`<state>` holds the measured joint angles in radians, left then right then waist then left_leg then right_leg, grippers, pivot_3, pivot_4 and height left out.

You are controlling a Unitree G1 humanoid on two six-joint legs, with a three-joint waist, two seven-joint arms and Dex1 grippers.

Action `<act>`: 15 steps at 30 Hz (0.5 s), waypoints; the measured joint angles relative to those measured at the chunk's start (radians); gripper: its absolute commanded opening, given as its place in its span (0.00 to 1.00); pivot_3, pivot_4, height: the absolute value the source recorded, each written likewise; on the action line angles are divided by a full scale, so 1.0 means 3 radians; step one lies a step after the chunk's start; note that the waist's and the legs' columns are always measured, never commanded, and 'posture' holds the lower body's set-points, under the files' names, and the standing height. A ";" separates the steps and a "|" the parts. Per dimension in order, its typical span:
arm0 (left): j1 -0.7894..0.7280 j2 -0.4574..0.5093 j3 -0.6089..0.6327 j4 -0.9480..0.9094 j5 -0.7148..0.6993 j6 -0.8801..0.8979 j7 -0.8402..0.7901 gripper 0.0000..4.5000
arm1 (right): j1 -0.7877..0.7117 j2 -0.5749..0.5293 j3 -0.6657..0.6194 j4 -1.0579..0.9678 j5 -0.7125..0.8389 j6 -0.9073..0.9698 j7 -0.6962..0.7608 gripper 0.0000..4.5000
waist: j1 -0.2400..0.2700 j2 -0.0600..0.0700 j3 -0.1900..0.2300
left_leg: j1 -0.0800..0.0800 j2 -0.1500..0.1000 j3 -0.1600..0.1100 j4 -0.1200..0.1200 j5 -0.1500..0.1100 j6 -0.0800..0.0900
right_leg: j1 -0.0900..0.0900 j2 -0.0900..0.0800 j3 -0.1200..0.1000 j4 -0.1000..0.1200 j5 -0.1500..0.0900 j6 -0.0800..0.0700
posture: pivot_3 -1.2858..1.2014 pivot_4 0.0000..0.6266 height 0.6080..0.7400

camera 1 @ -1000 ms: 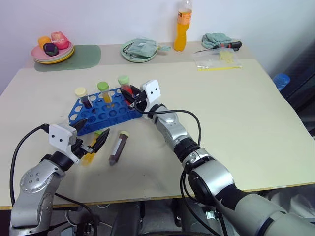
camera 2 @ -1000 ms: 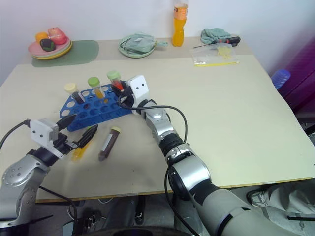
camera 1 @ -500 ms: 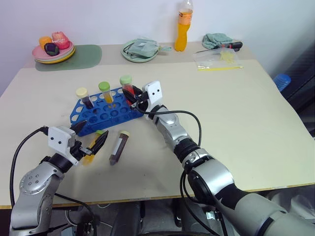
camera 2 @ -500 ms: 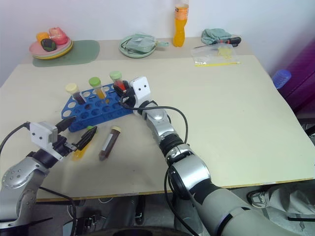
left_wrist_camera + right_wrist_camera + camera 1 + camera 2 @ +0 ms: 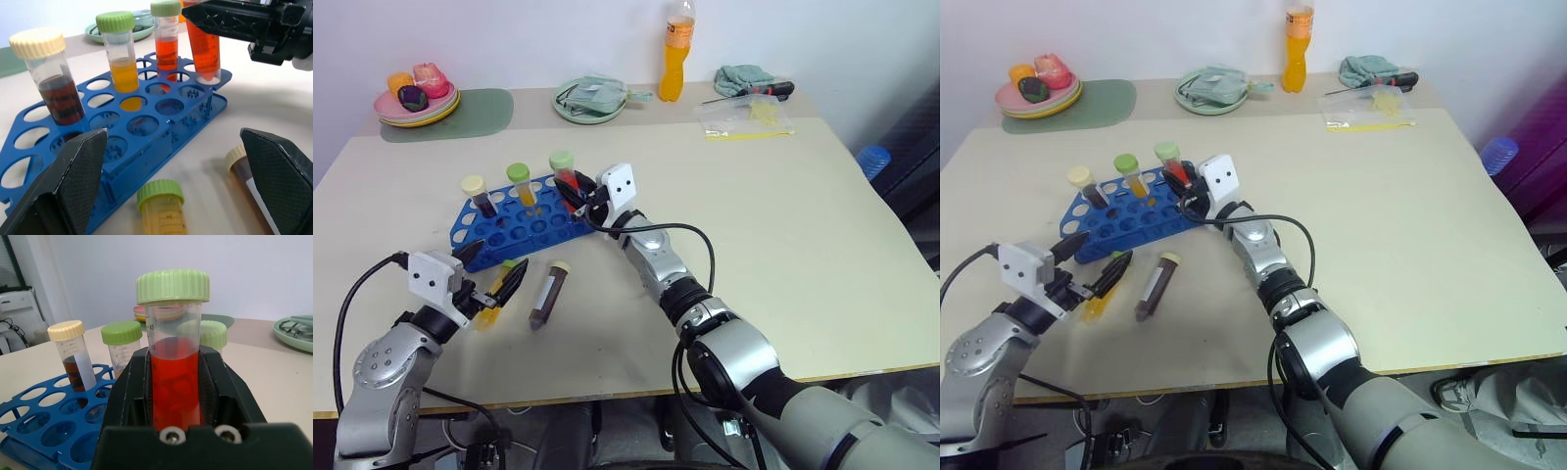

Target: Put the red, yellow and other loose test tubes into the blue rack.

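Right gripper (image 5: pixel 173 396): its jaws are clamped on the red tube (image 5: pixel 175 382), one finger on each side of the body below the green cap, so the tube stands upright and can go straight down into a hole.
Red tube, place: held between the right jaws at the near corner of the blue rack (image 5: pixel 524 223); in the left wrist view its tip sits in or just over a corner hole, and I cannot tell whether it is seated.
Why the grip is low on the tube: judged, the cap and upper part stay free, which keeps the scale and liquid level in sight while the tip is guided.
Rack contents: three capped tubes stand upright beyond the right jaws, a dark one with a cream cap (image 5: pixel 53 81), a yellow one with a green cap (image 5: pixel 121 56) and an orange-red one with a green cap (image 5: pixel 166 34).
Left gripper (image 5: pixel 178 186): jaws spread wide, holding nothing, pointing level at the front of the rack.
Yellow tube (image 5: pixel 164 210): lies on its side on the table (image 5: pixel 783 215) between the open left jaws, cap toward the rack, probably the next pick.
Brown tube (image 5: pixel 546 294): lies on the table just beside the left jaws, on their inner side, loose.
Judgement: two loose tubes remain after the red one.
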<state>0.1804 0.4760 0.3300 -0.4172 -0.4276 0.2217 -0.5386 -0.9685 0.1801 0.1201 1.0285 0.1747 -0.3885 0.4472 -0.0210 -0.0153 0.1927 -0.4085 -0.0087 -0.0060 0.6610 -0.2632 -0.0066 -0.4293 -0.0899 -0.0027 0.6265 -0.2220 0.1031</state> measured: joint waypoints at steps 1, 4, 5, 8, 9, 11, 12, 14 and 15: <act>-0.0007 0.0000 0.0000 -0.0019 0.0000 0.0026 0.0012 1.00 | -0.0003 0.0000 -0.0002 0.0007 0.0000 -0.0012 -0.0007 0.17 | 0.0000 0.0000 0.0000 | 0.0000 0.0000 0.0000 0.0000 0.0000 0.0000 | 0.0000 0.0000 0.0000 0.0000 0.0000 0.0000 | 0.52 0.24 1.00; -0.0074 0.0000 -0.0009 -0.0086 0.0000 0.0113 0.0071 1.00 | -0.0011 0.0000 -0.0016 0.0074 -0.0001 -0.0056 -0.0047 0.17 | 0.0003 0.0000 0.0000 | 0.0000 0.0000 0.0000 0.0000 0.0000 0.0000 | 0.0000 0.0000 0.0000 0.0000 0.0000 0.0000 | 0.52 0.24 1.00; -0.0104 0.0000 -0.0012 -0.0108 0.0000 0.0134 0.0088 1.00 | -0.0013 0.0000 -0.0016 0.0091 -0.0003 -0.0074 -0.0060 0.17 | 0.0004 0.0000 0.0000 | 0.0000 0.0000 0.0000 0.0000 0.0000 0.0000 | 0.0000 0.0000 0.0000 0.0000 0.0000 0.0000 | 0.52 0.24 1.00; -0.0131 0.0000 -0.0015 -0.0152 -0.0001 0.0198 0.0121 1.00 | -0.0015 0.0001 -0.0017 0.0131 -0.0002 -0.0113 -0.0070 0.17 | 0.0007 0.0000 0.0000 | 0.0000 -0.0001 0.0000 0.0000 0.0000 0.0000 | 0.0001 -0.0001 0.0000 0.0000 0.0000 0.0000 | 0.52 0.24 1.00; -0.0131 0.0000 -0.0015 -0.0158 -0.0001 0.0216 0.0130 1.00 | -0.0016 0.0001 -0.0017 0.0140 -0.0002 -0.0119 -0.0070 0.17 | 0.0008 0.0000 0.0000 | 0.0000 -0.0001 0.0000 0.0000 0.0000 0.0000 | 0.0001 -0.0001 0.0000 0.0000 0.0000 0.0000 | 0.52 0.24 1.00; -0.0131 0.0000 -0.0015 -0.0184 -0.0001 0.0256 0.0144 1.00 | -0.0016 0.0001 -0.0018 0.0183 -0.0003 -0.0124 -0.0072 0.17 | 0.0011 -0.0001 0.0000 | 0.0000 -0.0001 0.0000 0.0000 0.0000 0.0000 | 0.0002 0.0000 0.0000 0.0000 0.0000 0.0000 | 0.52 0.24 1.00; -0.0131 0.0000 -0.0015 -0.0197 -0.0001 0.0262 0.0150 1.00 | -0.0016 0.0001 -0.0018 0.0201 -0.0003 -0.0124 -0.0072 0.17 | 0.0011 0.0000 0.0000 | 0.0000 -0.0001 0.0000 0.0000 0.0000 0.0000 | 0.0002 -0.0001 0.0000 0.0000 0.0000 0.0000 | 0.52 0.24 1.00; -0.0130 0.0000 -0.0015 -0.0204 -0.0001 0.0276 0.0156 1.00 | -0.0015 0.0001 -0.0018 0.0205 0.0000 -0.0124 -0.0064 0.17 | 0.0011 0.0000 0.0000 | 0.0000 -0.0001 -0.0001 0.0000 0.0000 0.0000 | 0.0002 0.0000 0.0000 0.0000 0.0000 0.0000 | 0.52 0.24 1.00; -0.0124 0.0000 -0.0014 -0.0209 -0.0001 0.0282 0.0156 1.00 | -0.0013 0.0001 -0.0019 0.0204 0.0010 -0.0122 -0.0040 0.17 | 0.0009 0.0000 0.0000 | 0.0000 -0.0001 0.0000 0.0000 0.0000 0.0000 | 0.0002 0.0000 0.0000 0.0000 0.0000 0.0000 | 0.52 0.24 1.00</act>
<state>0.1431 0.4760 0.3257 -0.4799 -0.4278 0.3064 -0.4917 -0.9723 0.1804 0.1144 1.0896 0.1776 -0.4251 0.4352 -0.0182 -0.0154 0.1926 -0.4084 -0.0090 -0.0062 0.6611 -0.2631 -0.0067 -0.4288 -0.0900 -0.0027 0.6265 -0.2221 0.1031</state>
